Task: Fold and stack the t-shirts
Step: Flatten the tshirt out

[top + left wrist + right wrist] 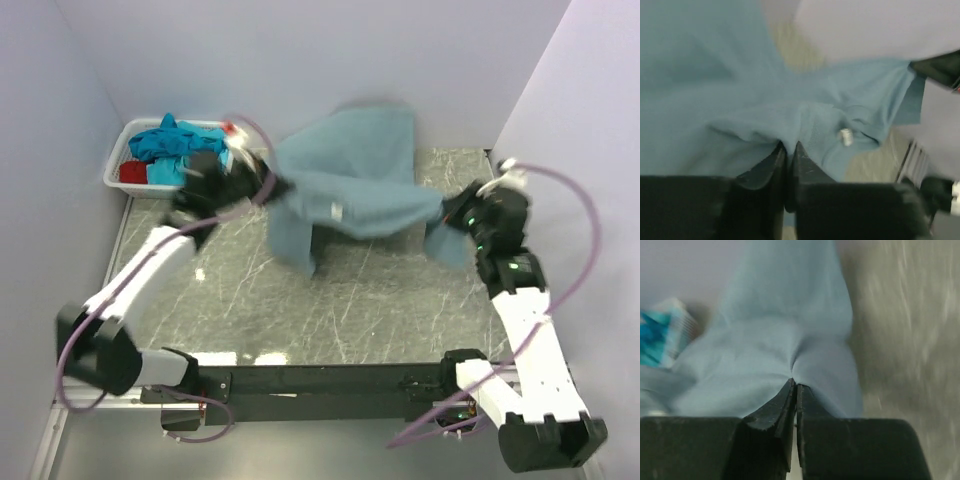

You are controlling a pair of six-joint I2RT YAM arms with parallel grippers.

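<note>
The dusty grey-blue t-shirt (350, 180) hangs stretched in the air between both grippers above the far part of the table, blurred at its top. Its small white neck label (335, 211) shows near the lower edge and also in the left wrist view (845, 136). My left gripper (268, 185) is shut on the shirt's left end (740, 100). My right gripper (447, 214) is shut on the shirt's right end (785, 350). A turquoise t-shirt (175, 141) and a red t-shirt (133, 172) lie in the white basket (115, 162).
The white plastic basket stands at the far left corner against the walls. The grey marbled table top (340, 310) lies below the shirt. Pale walls close in the left, back and right sides. The black base rail (320, 380) runs along the near edge.
</note>
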